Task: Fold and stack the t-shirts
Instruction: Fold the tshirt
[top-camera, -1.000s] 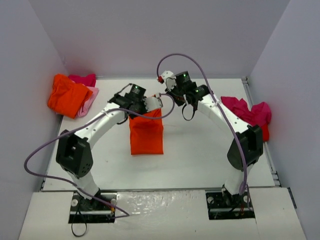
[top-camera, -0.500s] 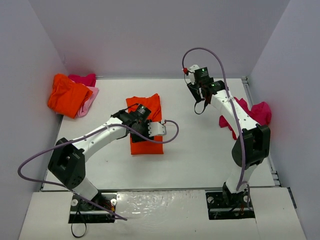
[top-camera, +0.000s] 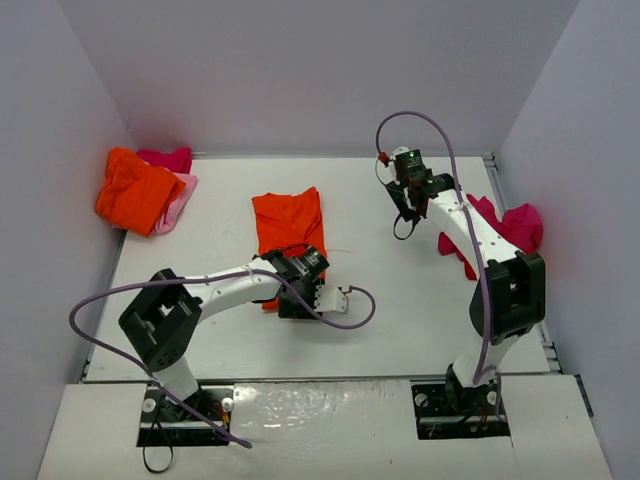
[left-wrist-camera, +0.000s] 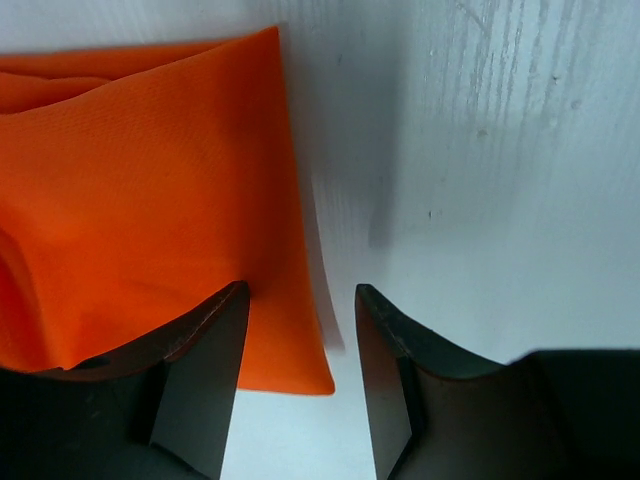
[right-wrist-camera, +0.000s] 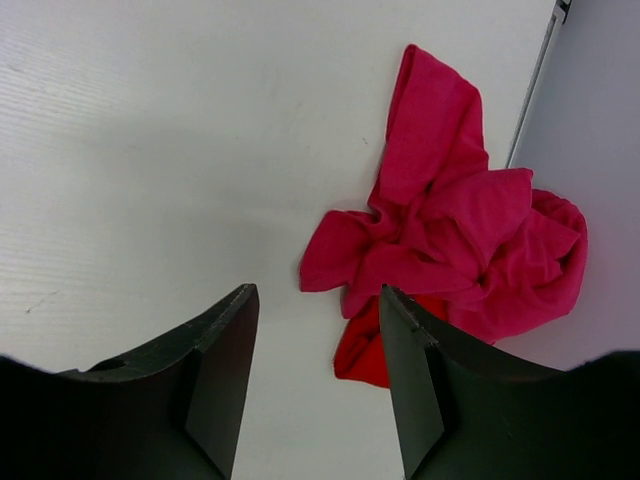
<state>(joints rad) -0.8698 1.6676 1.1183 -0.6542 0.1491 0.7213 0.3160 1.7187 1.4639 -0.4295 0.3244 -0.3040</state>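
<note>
Lying flat on the table (left-wrist-camera: 480, 150), the folded orange t-shirt (left-wrist-camera: 140, 200) has its near corner between the left arm's fingers (left-wrist-camera: 205, 380), which are spread apart and not pinching it. The right arm's fingers (right-wrist-camera: 215, 390), also apart, hover near the crumpled magenta t-shirt (right-wrist-camera: 450, 250) — clear of it.

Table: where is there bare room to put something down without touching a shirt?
Bare white table runs between the folded orange shirt and the right arm, and along the far wall behind that shirt. Crowded: the far-left corner with the orange-and-pink pile, and the right edge with the crumpled magenta shirts.
</note>
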